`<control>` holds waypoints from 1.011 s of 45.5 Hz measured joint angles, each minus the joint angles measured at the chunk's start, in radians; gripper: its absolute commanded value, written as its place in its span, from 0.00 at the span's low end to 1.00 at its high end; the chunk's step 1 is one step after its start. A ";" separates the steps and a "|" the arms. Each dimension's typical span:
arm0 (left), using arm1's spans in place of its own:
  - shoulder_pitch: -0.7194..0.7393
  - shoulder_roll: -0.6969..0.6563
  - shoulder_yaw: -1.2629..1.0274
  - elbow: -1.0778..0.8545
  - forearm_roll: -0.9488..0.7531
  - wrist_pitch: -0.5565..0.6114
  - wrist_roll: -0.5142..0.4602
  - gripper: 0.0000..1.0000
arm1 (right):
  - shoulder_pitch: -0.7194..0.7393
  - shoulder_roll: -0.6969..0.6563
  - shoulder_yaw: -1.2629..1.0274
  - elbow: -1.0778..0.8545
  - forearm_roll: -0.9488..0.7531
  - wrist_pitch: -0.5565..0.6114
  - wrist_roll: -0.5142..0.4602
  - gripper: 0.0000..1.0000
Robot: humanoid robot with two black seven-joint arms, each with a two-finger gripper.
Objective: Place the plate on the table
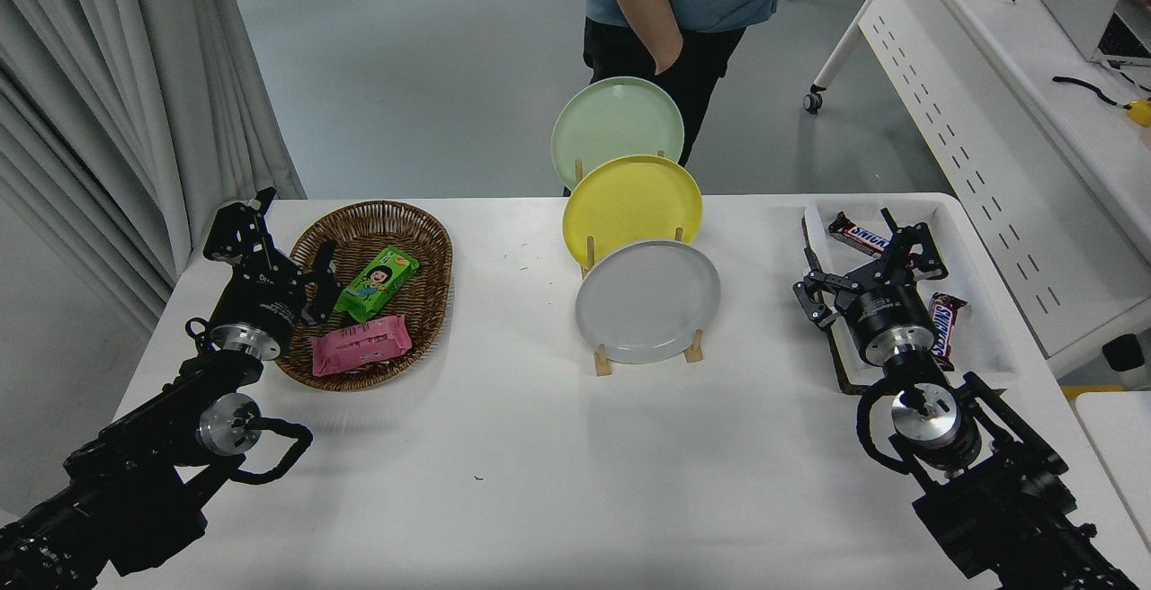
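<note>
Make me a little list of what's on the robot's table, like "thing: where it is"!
grey plate: upright in the front slot of the wooden rack
yellow plate: middle slot
pale green plate: back slot
wicker basket: left, holds a green packet and a pink packet
white tray: right, holds Snickers bars
left gripper: over the basket's edge
right gripper: open, empty, over the tray
table: white
</note>
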 measured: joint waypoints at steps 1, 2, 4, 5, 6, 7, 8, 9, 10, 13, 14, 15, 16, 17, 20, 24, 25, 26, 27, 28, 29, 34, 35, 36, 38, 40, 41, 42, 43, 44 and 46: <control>0.000 0.000 0.000 0.000 0.000 0.000 0.000 1.00 | -0.002 0.000 -0.001 0.000 0.000 0.000 0.000 1.00; 0.000 0.000 0.000 0.000 0.000 0.000 0.000 1.00 | -0.002 0.000 -0.001 0.000 0.000 0.000 0.000 1.00; 0.000 0.000 0.000 0.000 0.000 0.000 0.000 1.00 | -0.004 -0.001 -0.002 0.000 0.001 0.001 0.000 1.00; 0.000 0.000 0.000 0.000 0.000 0.000 0.000 1.00 | -0.005 -0.001 -0.003 0.001 0.001 0.001 0.000 1.00; 0.000 0.000 0.000 0.000 0.000 0.000 0.000 1.00 | -0.006 -0.001 -0.003 0.001 0.001 0.002 0.000 1.00; 0.000 0.000 0.000 0.000 0.000 0.000 0.000 1.00 | -0.007 -0.001 -0.004 0.001 0.001 0.002 0.000 1.00; 0.000 -0.001 0.000 0.000 -0.001 0.000 0.000 1.00 | -0.007 -0.001 -0.004 0.001 0.001 0.002 0.000 1.00; 0.000 -0.001 0.000 0.000 -0.002 0.000 0.000 1.00 | -0.008 -0.001 -0.004 0.001 0.001 0.002 0.000 1.00; 0.000 -0.001 0.000 0.000 -0.003 0.000 0.000 1.00 | -0.008 -0.001 -0.005 0.001 0.001 0.002 0.000 1.00; 0.000 -0.003 -0.002 0.000 -0.004 0.003 0.000 1.00 | -0.008 -0.001 -0.005 0.001 0.001 0.002 0.000 1.00; -0.001 -0.003 -0.003 0.000 -0.005 0.005 0.000 1.00 | -0.007 0.000 -0.005 0.001 0.001 0.002 0.000 1.00; -0.001 -0.004 -0.003 0.000 -0.005 0.005 0.000 1.00 | -0.007 0.000 -0.005 0.001 0.001 0.002 0.000 1.00; -0.001 -0.004 -0.003 0.000 -0.005 0.005 0.000 1.00 | -0.006 0.000 -0.005 0.001 0.001 0.002 0.000 1.00; -0.001 -0.004 -0.003 0.000 -0.005 0.005 0.000 1.00 | -0.005 0.001 -0.006 0.002 0.001 0.002 0.000 1.00; -0.001 -0.005 -0.003 0.000 -0.005 0.006 0.000 1.00 | -0.003 0.001 -0.006 0.003 0.001 0.001 0.000 1.00; -0.001 -0.006 -0.004 0.000 -0.006 0.006 0.000 1.00 | -0.001 0.001 -0.007 0.003 0.002 0.001 0.000 1.00; -0.001 -0.006 -0.004 0.000 -0.006 0.007 0.000 1.00 | -0.001 0.001 -0.007 0.003 0.002 0.001 0.000 1.00; -0.001 -0.006 -0.004 0.000 -0.006 0.007 0.000 1.00 | 0.000 0.001 -0.007 0.003 0.002 0.001 0.000 1.00; -0.001 -0.006 -0.004 0.000 -0.006 0.007 -0.001 1.00 | 0.001 0.001 -0.007 0.003 0.002 0.000 0.000 1.00; -0.001 -0.006 -0.004 0.000 -0.006 0.007 -0.001 1.00 | 0.002 0.001 -0.007 0.003 0.002 -0.001 0.000 1.00; -0.001 -0.006 -0.004 0.000 -0.006 0.007 -0.001 1.00 | 0.003 0.001 -0.007 0.003 0.002 -0.002 0.000 1.00; -0.001 -0.007 -0.004 0.000 -0.007 0.007 -0.001 1.00 | 0.012 0.001 -0.007 0.002 0.002 -0.006 -0.001 1.00; -0.001 -0.007 -0.004 0.000 -0.007 0.007 -0.001 1.00 | 0.014 0.001 -0.008 0.002 0.002 -0.006 -0.001 1.00; -0.001 -0.007 -0.004 0.000 -0.007 0.007 -0.001 1.00 | 0.016 0.001 -0.008 0.002 0.002 -0.007 -0.001 1.00; -0.001 -0.007 -0.004 0.000 -0.007 0.007 -0.001 1.00 | 0.019 0.001 -0.008 0.001 0.002 -0.008 -0.001 1.00; -0.001 -0.007 -0.004 0.000 -0.007 0.008 -0.001 1.00 | 0.022 0.001 -0.008 0.001 0.002 -0.009 -0.001 1.00; 0.000 -0.007 -0.004 0.000 -0.007 0.008 -0.001 1.00 | 0.023 0.001 -0.008 0.001 0.002 -0.009 -0.001 1.00; 0.000 -0.007 -0.004 0.000 -0.007 0.008 -0.001 1.00 | 0.024 0.000 -0.008 0.001 0.002 -0.009 -0.001 1.00; 0.000 -0.007 -0.004 0.000 -0.007 0.008 -0.001 1.00 | 0.026 0.000 -0.008 0.000 0.002 -0.009 -0.001 1.00; 0.000 -0.007 -0.004 0.000 -0.007 0.008 -0.001 1.00 | 0.028 -0.002 -0.008 0.000 0.002 -0.010 -0.001 1.00; 0.000 -0.007 -0.005 0.000 -0.007 0.008 -0.001 1.00 | 0.033 -0.014 -0.013 -0.001 0.002 -0.010 -0.001 1.00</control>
